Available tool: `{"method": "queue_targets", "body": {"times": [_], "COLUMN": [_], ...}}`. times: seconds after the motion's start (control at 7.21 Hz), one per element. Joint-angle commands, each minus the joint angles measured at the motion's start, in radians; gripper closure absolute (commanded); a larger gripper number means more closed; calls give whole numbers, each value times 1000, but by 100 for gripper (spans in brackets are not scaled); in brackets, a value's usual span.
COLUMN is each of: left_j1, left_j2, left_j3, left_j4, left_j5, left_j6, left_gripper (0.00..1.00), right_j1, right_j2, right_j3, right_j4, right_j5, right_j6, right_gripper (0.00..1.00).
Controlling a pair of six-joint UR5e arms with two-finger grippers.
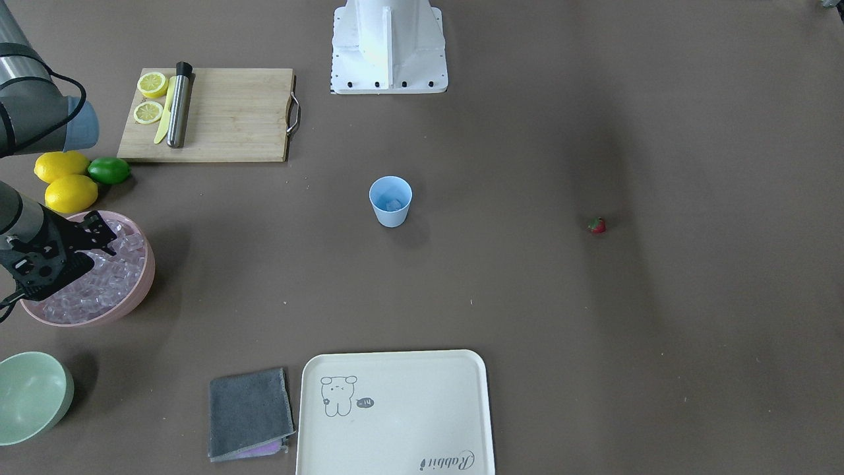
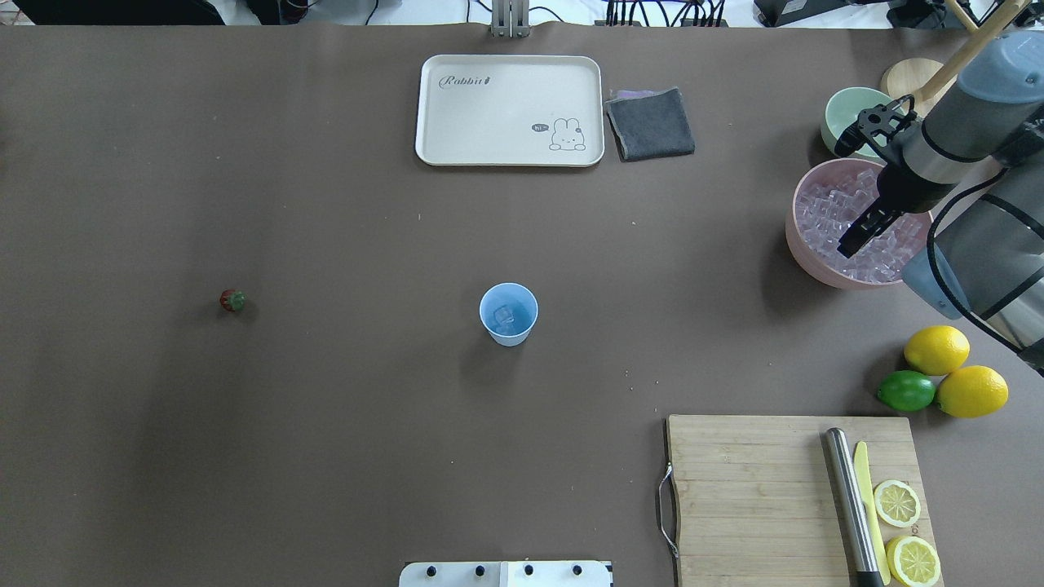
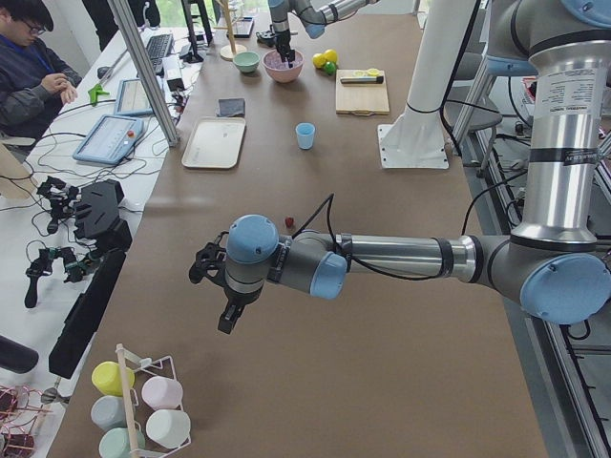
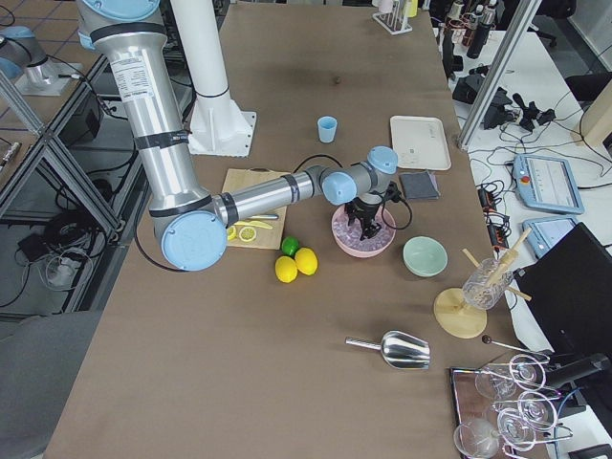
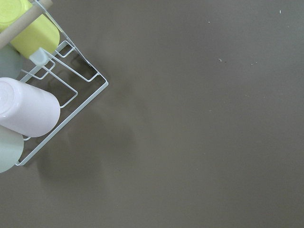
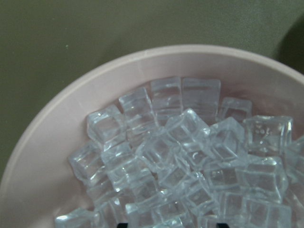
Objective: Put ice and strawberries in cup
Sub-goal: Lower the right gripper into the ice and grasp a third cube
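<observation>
The light blue cup stands upright mid-table with one ice cube inside. A heap of ice fills the large pink bowl at my right. My right gripper hangs open just above that ice, its jaws wide apart and nothing between them. The tiny red strawberry lies alone on the table far to the cup's left. My left gripper hovers over bare table near the table's left end, well short of the strawberry. I cannot tell whether it is open or shut.
Two lemons and a lime sit by the pink bowl. A cutting board holds lemon halves, a knife and a steel muddler. A pale green bowl, grey cloth and cream tray line the far edge. A rack of cups stands by my left gripper.
</observation>
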Motion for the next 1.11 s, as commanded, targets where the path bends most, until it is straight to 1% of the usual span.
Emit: {"method": "queue_targets", "body": {"times": [0.0,0.14,0.28,0.55,0.69,0.83,0.97], "left_j1": [0,0,0,0,0,0,0], "left_j2": [-1,-1,-1,-1,-1,-1,-1], "left_j3": [-3,-4,-4,-6,-4,-4,-4], "left_j4": [-3,-4,-6,-6,-6,-7,-7], "left_j5": [0,0,0,0,0,0,0], "left_j6": [0,0,0,0,0,2,2], "left_gripper": [1,1,1,1,1,1,1], "right_j1": [-4,-4,-4,5,42,93,126], "right_j2": [4,4,7,13,54,112,137], "right_j3": [-11,-12,-12,-10,-7,5,72], "right_j4": [-1,-2,-10,-14,-40,-116,-201], "right_j5": [2,2,2,3,19,84,109], "right_j6": [0,-2,-8,-6,-3,-3,1], "right_gripper": [61,88,100,100,100,100,100]}}
